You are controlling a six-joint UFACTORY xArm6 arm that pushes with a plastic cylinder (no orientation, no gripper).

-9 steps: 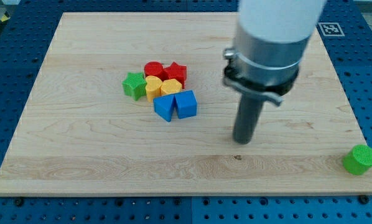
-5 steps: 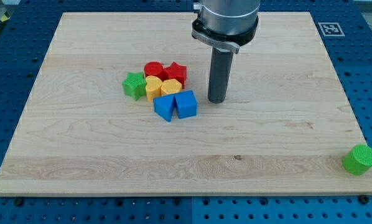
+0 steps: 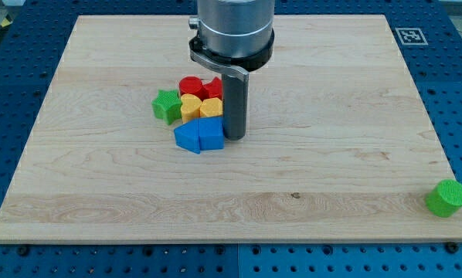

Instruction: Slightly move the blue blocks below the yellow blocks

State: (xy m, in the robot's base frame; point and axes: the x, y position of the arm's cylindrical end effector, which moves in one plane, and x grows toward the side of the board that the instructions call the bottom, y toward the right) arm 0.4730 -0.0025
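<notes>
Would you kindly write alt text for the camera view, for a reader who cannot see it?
My tip rests against the right side of two blue blocks, which sit just below two yellow blocks in a cluster with two red blocks and a green star. A green cylinder lies at the wooden board's bottom right.

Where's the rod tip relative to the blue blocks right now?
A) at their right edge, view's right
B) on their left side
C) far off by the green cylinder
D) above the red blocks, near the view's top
A: my tip sits right against the view's right side of the blue blocks, which lie just below the yellow blocks.
</notes>
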